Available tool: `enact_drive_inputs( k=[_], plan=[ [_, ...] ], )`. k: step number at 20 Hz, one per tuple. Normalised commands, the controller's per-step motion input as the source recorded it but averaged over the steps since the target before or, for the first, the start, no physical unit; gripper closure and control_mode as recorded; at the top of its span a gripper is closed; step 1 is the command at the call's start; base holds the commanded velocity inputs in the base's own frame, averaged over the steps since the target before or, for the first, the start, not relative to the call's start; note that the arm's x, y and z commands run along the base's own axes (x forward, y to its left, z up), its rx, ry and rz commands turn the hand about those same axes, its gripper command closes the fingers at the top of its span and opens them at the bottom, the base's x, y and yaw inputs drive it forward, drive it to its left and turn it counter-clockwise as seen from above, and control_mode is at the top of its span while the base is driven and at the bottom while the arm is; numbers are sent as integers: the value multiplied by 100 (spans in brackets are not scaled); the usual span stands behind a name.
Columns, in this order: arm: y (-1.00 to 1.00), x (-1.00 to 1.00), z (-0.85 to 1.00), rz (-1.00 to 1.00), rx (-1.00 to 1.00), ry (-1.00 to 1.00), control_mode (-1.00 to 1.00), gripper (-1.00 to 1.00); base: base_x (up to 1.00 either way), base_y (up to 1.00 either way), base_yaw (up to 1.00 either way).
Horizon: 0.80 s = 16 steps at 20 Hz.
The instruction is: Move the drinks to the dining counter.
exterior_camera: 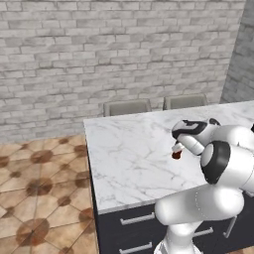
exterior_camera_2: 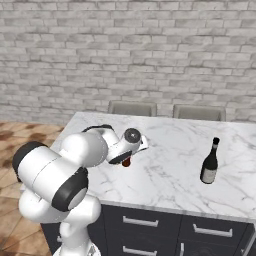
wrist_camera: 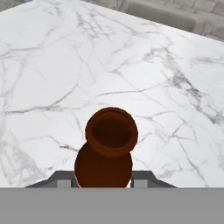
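**Mia:** So, how many drinks are on the dining counter (exterior_camera_2: 165, 170) now?

**Ben:** One is standing there for sure. It is the dark wine bottle (exterior_camera_2: 210, 162), upright, over on the right side of the marble top. The brown bottle (wrist_camera: 106, 151) is at the counter too, but the robot's gripper (wrist_camera: 103, 181) is pinching it. The two small dark fingers sit tight on each side of its fat body.

**Mia:** Is the brown one touching the counter?

**Ben:** I can't tell. In the two base views just a bit of its brown and red shows under the hand, very near the top. It may be down or a tiny bit above it.

**Mia:** And the cream one?

**Ben:** I can't say where that one is. So I think one drink is done, one is nearly done, and one is left to fetch.

**Mia:** What does the brown bottle look like?

**Ben:** From the hand view you look down into its round open mouth. It has a thick rim, a short neck and a round belly. It looks smooth and a bit shiny. There is a little red low on its side.

**Mia:** And the counter?

**Ben:** White stone with thin grey lines, flat and smooth. Under it are dark drawers (exterior_camera_2: 145, 222) with silver bar handles. The wine bottle is tall and thin with a pale label.
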Motion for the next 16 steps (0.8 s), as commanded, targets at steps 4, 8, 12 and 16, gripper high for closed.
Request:
enact_drive_inputs(
  k=[4,8,12,16],
  plan=[
    [0,0,-6,0,0,0,-100,100,0,0,0],
    [0,0,0,0,0,0,-100,100,0,0,0],
    [5,0,-2,0,-4,0,-100,100,0,0,0],
    [3,0,-2,0,-5,0,-100,100,0,0,0]
  ],
)
